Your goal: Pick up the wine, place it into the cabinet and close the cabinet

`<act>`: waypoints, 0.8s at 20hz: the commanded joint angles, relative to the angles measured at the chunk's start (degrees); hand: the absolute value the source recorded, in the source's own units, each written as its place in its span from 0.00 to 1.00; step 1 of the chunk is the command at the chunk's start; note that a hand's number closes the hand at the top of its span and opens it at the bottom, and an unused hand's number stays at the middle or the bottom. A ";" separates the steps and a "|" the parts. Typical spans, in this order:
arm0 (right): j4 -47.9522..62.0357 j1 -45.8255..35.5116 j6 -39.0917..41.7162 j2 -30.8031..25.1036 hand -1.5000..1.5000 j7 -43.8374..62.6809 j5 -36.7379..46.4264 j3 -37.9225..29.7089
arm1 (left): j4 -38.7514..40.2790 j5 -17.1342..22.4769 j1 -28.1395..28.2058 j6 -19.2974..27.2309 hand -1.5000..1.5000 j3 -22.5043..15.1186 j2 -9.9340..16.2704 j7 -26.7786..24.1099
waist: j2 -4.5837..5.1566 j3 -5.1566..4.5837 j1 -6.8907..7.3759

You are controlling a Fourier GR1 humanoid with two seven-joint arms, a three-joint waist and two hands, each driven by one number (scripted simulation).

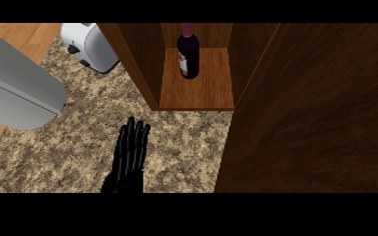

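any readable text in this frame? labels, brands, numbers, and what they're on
None readable.
Wine bottle in the open cabinet: pale label patch, too blurred to read.
Toaster and grey appliance on the counter: no markings visible.

Wine bottle (pixel 187 55) in the cabinet (pixel 196 87)
You see the toaster (pixel 90 45) left of it; its door (pixel 310 120) stands right.
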 commanded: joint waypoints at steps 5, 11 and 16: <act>-4.96 7.83 6.37 -1.59 1.00 -2.96 -5.28 1.53 | -8.19 2.85 8.71 -10.59 0.00 5.15 11.22 -1.68 | 0.02 -0.02 -0.14; -4.88 9.21 4.82 0.80 1.00 3.59 -11.05 5.79 | -12.01 6.35 11.03 -13.90 0.00 10.92 15.63 -0.32 | -0.04 -0.03 -0.07; -9.51 12.03 3.38 2.06 1.00 8.52 -10.72 12.60 | -13.37 8.72 10.48 -14.36 0.00 16.16 16.01 1.16 | -0.04 -0.01 -0.61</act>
